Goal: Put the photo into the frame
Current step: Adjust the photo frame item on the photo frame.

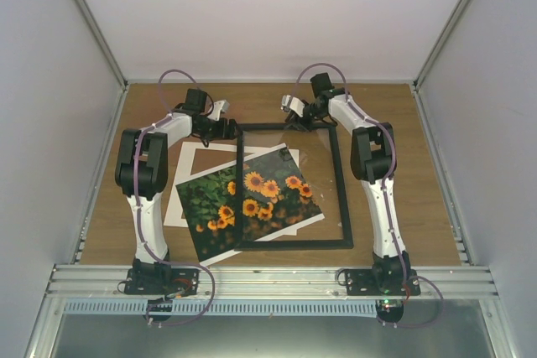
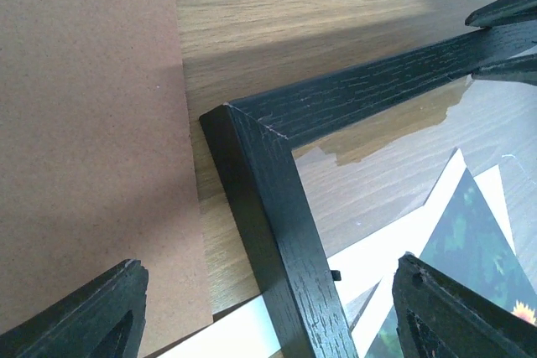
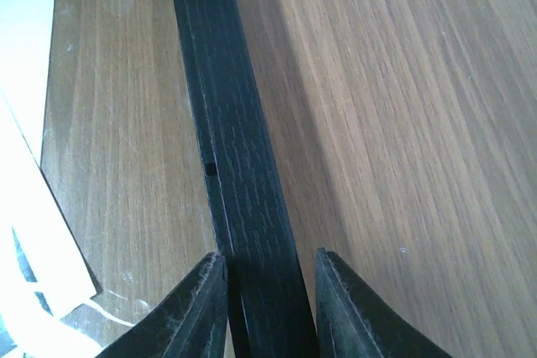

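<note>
Photo [image 1: 214, 203] lies flat and tilted at mid tabletop [image 1: 411, 173], sunflowers face up. Its left part rests on the white mat [image 1: 186, 182]. Its right part sits under the frame [image 1: 341, 190], and the frame's left bar crosses over the print. The photo is not squared inside the frame.

The frame is black and lies flat, right of center, with a shiny clear pane [image 2: 394, 123] inside it showing glare.

Left gripper [image 1: 235, 130] is at the frame's far-left corner. In the left wrist view its fingers [image 2: 84, 316] are spread wide, with the corner bar [image 2: 268, 232] running between them and apart from both. A dark slice of the photo [image 2: 470, 232] shows near the other finger. A brown board [image 2: 84, 123] lies flat just beside the corner.

Right gripper [image 1: 306, 121] is at the frame's far bar. In the right wrist view its fingers [image 3: 193, 308] sit narrow and straddle the bar [image 3: 235, 123], tight against both edges. Cannot tell if they actually clamp it or just flank it. There is bare wood to the bar's right and white paper edges at the lower left.
</note>
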{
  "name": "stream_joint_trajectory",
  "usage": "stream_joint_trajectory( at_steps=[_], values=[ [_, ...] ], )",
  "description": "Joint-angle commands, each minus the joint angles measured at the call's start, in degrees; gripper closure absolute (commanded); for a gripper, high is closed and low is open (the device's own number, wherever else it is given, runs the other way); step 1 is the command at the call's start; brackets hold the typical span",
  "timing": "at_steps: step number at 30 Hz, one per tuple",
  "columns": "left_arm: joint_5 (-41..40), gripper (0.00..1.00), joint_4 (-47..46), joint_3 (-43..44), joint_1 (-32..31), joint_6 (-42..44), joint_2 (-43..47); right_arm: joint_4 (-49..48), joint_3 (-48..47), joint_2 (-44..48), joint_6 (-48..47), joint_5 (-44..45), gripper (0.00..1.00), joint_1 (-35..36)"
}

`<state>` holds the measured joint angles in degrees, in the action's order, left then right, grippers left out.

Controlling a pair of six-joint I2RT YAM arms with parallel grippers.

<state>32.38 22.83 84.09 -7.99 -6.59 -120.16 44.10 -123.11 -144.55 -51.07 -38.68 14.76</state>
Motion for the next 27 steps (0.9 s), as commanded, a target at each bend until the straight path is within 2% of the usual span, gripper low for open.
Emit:
stream_joint_trajectory(
  at_steps=[1, 4, 7, 9, 14, 20, 25, 27],
  values=[
    [1.51, 0.2, -2.75, 0.07, 0.38, 0.0, 0.95, 1.34, -1.45, -1.2, -2.29, 0.78, 0.73, 0.61],
    [2.1, 0.18, -3.54, -0.56, 0.68, -0.1, 1.18, 1.21, -1.69, -0.51, -1.73, -0.41, 0.81, 0.61],
    [4.52, 0.15, -4.67, -1.35, 1.69, -1.47, 1.32, 0.63, -1.65, 0.68, -1.35, -0.97, 0.94, 0.62],
    [6.61, 0.11, -5.41, -1.61, 2.7, -2.67, 1.32, -0.13, -1.59, 1.76, -0.87, -1.05, 0.99, 0.65],
    [13.52, 0.01, -8.98, -2.1, 4.71, -4.66, 1.4, -2.64, -1.15, 4.7, 0.97, -2.18, 0.99, 0.68],
    [23.27, 0.01, -13.85, -1.83, 5.48, -9.49, 0.28, -7.73, 2.52, 9.79, 3.77, -3.48, 0.99, 0.7],
    [33.56, 0.01, -21.34, -4.04, 5.79, -15.1, -0.16, -10.78, 7.27, 13.84, 4.64, -3.78, 0.99, 0.7],
    [34.24, 0.01, -22.71, -4.92, 5.84, -17.57, -0.36, -11.45, 8.57, 14.75, 4.79, -3.86, 0.99, 0.65]
  ],
)
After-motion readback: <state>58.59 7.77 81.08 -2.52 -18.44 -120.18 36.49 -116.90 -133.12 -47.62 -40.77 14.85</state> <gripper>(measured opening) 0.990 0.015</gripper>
